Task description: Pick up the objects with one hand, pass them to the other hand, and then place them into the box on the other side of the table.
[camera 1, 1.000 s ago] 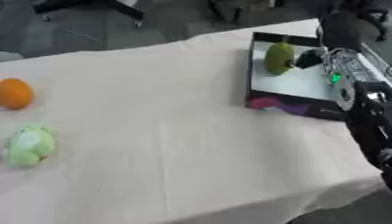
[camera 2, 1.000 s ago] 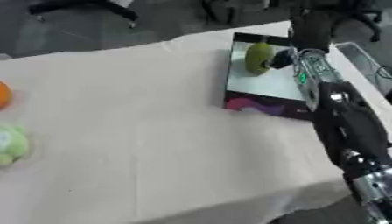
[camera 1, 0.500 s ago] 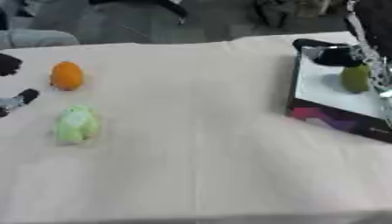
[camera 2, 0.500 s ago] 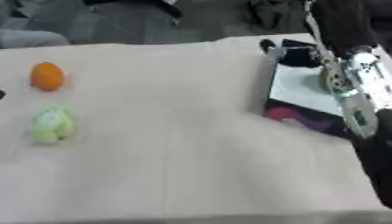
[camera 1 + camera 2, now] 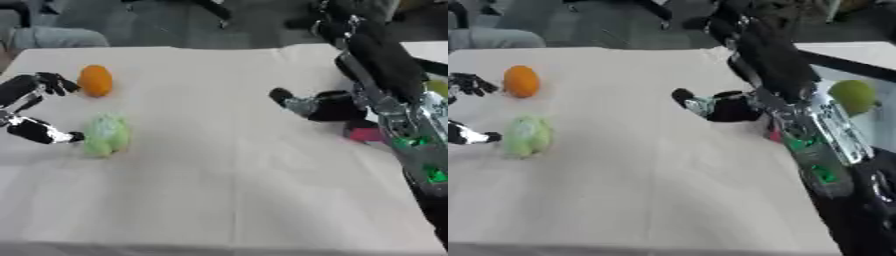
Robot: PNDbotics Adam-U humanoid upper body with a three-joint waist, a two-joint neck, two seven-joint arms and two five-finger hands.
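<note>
In the left eye view the open left hand (image 5: 35, 107) is just left of the pale green object (image 5: 106, 134) just beneath the orange (image 5: 94, 80), while in the right eye view the empty right hand (image 5: 715, 106) hovers left of the box (image 5: 859, 117) holding a green fruit (image 5: 851, 95).

I am working in what looks like an office or lab room. Before me is a table (image 5: 227, 190) covered with a plain cream cloth (image 5: 219, 100), creased down its middle. Beyond the table's far edge lies grey carpet-like floor (image 5: 175, 25), and on it, a little left of the middle, I see the dark legs of what seems a rolling office chair (image 5: 658, 7). Left of that, still behind the table, is something grey and rounded (image 5: 52, 37) that I cannot make out
</note>
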